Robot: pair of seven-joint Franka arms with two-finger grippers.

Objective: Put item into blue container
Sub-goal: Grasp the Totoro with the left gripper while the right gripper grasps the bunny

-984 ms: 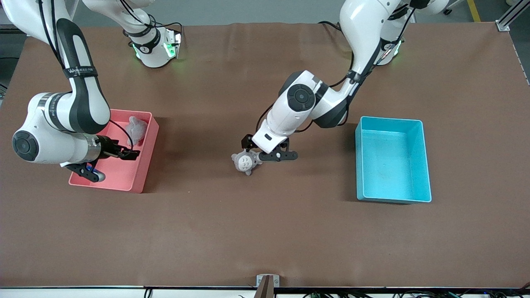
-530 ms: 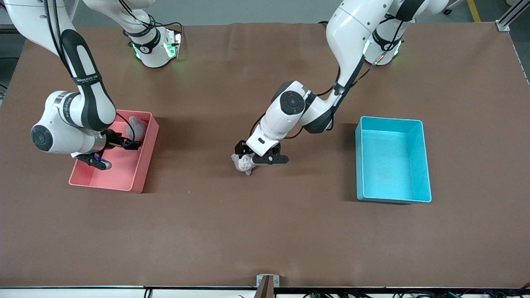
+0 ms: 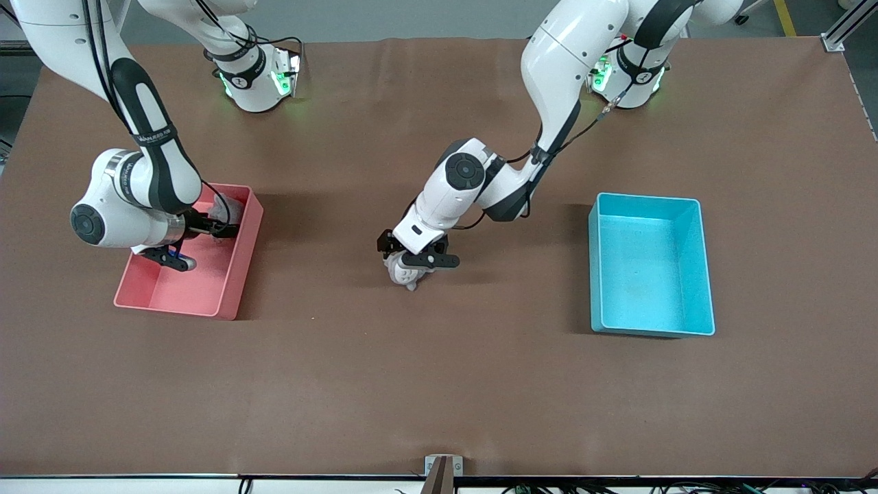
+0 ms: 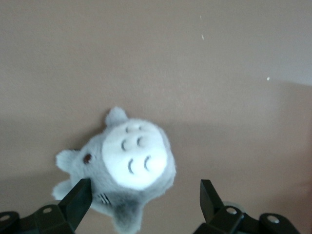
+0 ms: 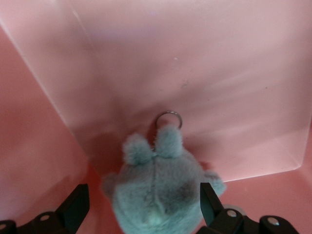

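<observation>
Only a grey plush (image 3: pixel 226 206) in pink bin (image 3: pixel 236 285)

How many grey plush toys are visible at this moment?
2. One plush toy lies on the table mid-way between the bins, under the left end effector; another sits in the pink bin, by the right end effector.

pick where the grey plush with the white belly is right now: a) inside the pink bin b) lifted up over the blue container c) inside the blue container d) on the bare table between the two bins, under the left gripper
d: the white-bellied plush lies on the brown table between the open fingers of the left gripper, and the blue container holds nothing.
</observation>
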